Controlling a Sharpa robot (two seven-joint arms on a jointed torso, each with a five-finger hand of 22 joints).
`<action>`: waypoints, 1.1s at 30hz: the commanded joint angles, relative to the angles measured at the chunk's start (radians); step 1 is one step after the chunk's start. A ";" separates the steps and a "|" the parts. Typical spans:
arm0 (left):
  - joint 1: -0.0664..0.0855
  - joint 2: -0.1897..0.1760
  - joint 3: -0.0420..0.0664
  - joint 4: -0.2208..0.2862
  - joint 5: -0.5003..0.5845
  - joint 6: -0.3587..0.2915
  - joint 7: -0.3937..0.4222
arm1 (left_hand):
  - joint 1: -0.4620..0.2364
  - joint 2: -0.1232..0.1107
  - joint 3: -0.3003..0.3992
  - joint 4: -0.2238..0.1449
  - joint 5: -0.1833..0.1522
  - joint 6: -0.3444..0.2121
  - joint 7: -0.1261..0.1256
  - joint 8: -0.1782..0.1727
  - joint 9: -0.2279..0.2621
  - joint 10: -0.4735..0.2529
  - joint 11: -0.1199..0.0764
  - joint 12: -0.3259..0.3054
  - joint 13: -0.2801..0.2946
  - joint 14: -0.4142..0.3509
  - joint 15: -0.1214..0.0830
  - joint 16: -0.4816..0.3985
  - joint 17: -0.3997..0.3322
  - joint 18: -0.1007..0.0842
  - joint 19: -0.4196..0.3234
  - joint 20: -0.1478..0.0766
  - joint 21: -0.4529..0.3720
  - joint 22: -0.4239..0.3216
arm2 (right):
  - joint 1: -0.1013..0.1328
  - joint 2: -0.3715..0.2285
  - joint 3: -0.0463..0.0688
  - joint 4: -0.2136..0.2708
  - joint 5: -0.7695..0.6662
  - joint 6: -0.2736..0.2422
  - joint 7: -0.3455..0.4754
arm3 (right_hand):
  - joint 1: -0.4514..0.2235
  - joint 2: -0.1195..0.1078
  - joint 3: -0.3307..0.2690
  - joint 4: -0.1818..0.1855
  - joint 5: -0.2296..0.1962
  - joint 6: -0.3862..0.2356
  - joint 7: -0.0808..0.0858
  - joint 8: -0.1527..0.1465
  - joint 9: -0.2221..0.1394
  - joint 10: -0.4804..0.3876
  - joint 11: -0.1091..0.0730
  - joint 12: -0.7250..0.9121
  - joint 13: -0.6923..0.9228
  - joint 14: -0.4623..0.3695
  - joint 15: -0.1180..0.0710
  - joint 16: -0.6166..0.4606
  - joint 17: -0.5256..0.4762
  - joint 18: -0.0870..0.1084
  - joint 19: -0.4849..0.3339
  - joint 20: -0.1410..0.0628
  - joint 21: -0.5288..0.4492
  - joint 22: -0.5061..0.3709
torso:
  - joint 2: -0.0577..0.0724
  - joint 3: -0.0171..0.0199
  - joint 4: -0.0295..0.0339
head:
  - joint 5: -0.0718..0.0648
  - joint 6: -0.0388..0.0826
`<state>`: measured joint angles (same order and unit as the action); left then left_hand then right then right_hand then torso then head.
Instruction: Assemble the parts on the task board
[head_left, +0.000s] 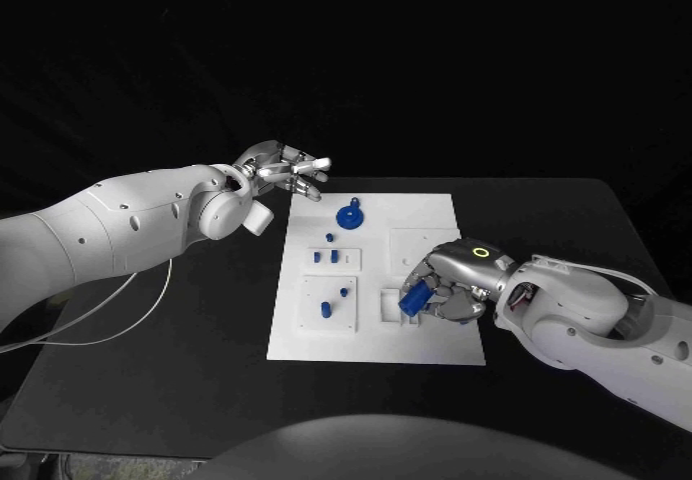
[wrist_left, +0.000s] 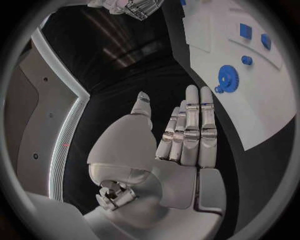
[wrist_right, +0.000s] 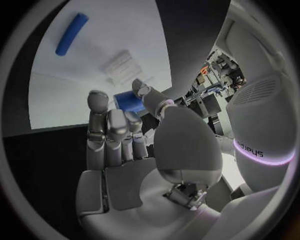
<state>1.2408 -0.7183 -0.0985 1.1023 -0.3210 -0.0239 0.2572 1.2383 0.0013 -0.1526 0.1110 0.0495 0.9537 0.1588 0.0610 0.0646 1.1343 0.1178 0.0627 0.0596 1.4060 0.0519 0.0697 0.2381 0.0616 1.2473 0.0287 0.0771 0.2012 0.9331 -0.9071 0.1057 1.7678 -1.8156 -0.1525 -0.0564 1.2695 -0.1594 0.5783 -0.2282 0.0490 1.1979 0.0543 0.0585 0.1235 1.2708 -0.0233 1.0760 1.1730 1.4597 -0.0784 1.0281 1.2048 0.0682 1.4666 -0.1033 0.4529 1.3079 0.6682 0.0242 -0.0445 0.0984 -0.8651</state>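
The fingers (head_left: 450, 296) of the right hand (head_left: 444, 285) are curling around a blue block (head_left: 414, 296), pinching it between thumb and fingertips; in the right wrist view the same blue block (wrist_right: 130, 101) is sitting just past the fingertips (wrist_right: 98, 101), against the thumb. This hand is hovering over the task board (head_left: 433, 220), at the near right part of it, with the block just above a small ribbed white fixture (head_left: 394, 306) on the board.

The fingers (head_left: 307, 170) of the left hand (head_left: 283, 170) are standing apart and holding nothing; in the left wrist view they (wrist_left: 199, 117) are lying straight and side by side, the thumb off to one side. This hand is hanging beyond the task board's far left corner, over the black worktop (head_left: 173, 350).

On the task board, a blue gear (head_left: 351, 214) is lying near the far edge, just beside the left hand. Nearer the middle of the board's left half, several small blue pieces (head_left: 335, 257) are sitting in raised white panels, and a blue peg (head_left: 326, 308) is standing in the nearest left panel. The right wrist view is showing a blue cylinder (wrist_right: 71, 34) lying flat on the board.
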 joint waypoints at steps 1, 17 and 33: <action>0.000 0.005 0.000 0.001 -0.001 0.015 0.004 | 0.000 0.010 -0.003 -0.003 -0.002 -0.003 -0.002 0.003 0.001 -0.007 -0.003 0.000 0.001 -0.006 -0.001 -0.001 0.001 -0.008 0.004 0.002 0.003 -0.002 | 0.017 0.021 -0.004 -0.029 0.007 -0.002 0.055 | 0.004 0.010 0.008 -0.003 0.004 0.077 0.002 0.005 0.004 -0.010 0.000 -0.004 -0.002 -0.004 0.001 -0.004 -0.001 0.003 0.034 0.003 -0.006 0.035 | 0.001 0.0002 0.0023 | 0.004 0.002; 0.000 0.007 0.000 -0.002 -0.001 0.016 0.004 | 0.001 0.015 -0.005 -0.005 -0.002 -0.002 -0.002 0.003 0.002 -0.007 -0.003 0.000 0.001 -0.006 -0.001 -0.002 0.001 -0.008 0.004 0.002 0.003 -0.002 | 0.071 0.111 -0.087 -0.121 -0.088 0.023 0.073 | 0.035 0.020 0.026 -0.040 -0.002 0.029 -0.009 0.004 -0.018 -0.073 -0.011 -0.040 -0.031 -0.046 -0.004 -0.039 -0.020 0.009 -0.009 -0.001 -0.126 0.028 | 0.001 -0.0002 0.0010 | 0.011 -0.002; 0.000 0.009 0.000 -0.003 -0.001 0.018 0.000 | 0.003 0.021 -0.010 -0.009 -0.002 -0.002 -0.002 0.003 0.001 -0.007 -0.003 0.000 0.001 -0.006 -0.001 -0.001 0.000 -0.008 0.004 0.001 0.004 -0.003 | 0.080 0.135 -0.105 -0.130 -0.135 0.101 0.063 | 0.105 0.016 0.079 -0.057 -0.002 -0.056 -0.027 0.004 -0.059 -0.251 -0.007 -0.141 -0.146 -0.173 -0.005 -0.090 -0.044 0.020 -0.105 -0.009 -0.110 0.028 | 0.001 -0.0006 0.0004 | 0.017 -0.004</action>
<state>1.2407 -0.7114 -0.0989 1.0988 -0.3217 -0.0204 0.2538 1.2420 0.0161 -0.1578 0.1058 0.0495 0.9538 0.1588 0.0610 0.0647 1.1343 0.1178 0.0627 0.0597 1.4059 0.0519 0.0697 0.2381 0.0616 1.2473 0.0287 0.0771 0.1996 1.0123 -0.7733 0.0018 1.6352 -1.9199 -0.1088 0.0036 1.3785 -0.1303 0.6531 -0.2844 0.0505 1.1473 0.0271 0.0586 0.0653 1.0272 -0.0299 0.9379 1.0361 1.2922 -0.0830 0.9408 1.1616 0.0682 1.3655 -0.1135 0.3376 1.3076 0.6692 0.0244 -0.0434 0.1133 -0.8678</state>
